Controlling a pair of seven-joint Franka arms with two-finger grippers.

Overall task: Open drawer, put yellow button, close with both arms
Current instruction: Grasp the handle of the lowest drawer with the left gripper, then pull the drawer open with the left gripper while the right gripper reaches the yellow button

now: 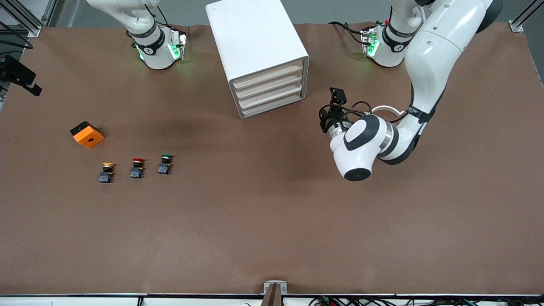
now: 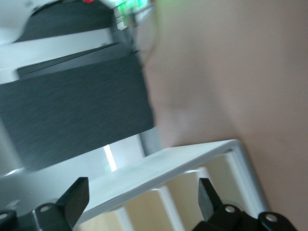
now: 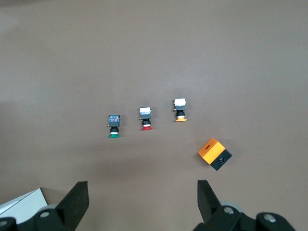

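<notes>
— Scanning from the right arm's end, what lay on the table?

— An orange box sat there, then three buttons in a row: the yellow button, a red button, a green button. All stood well apart from the cabinet.

— And the right gripper?

— It hung high above the buttons, jaws spread wide and empty; that arm waited.

— The drawer?

— It was shut, topmost of four, not yet touched. The left gripper hovered just beside the cabinet's front corner, jaws parted, holding nothing, pointed at the drawer fronts.

— What could have gone wrong?

— The fronts looked thin and closely stacked, so the fingers could have caught a lower drawer. The cabinet looked light and unheld; a pull might have dragged it rather than opened it. Later, the red button stood near the yellow one and could have been nudged.
</notes>
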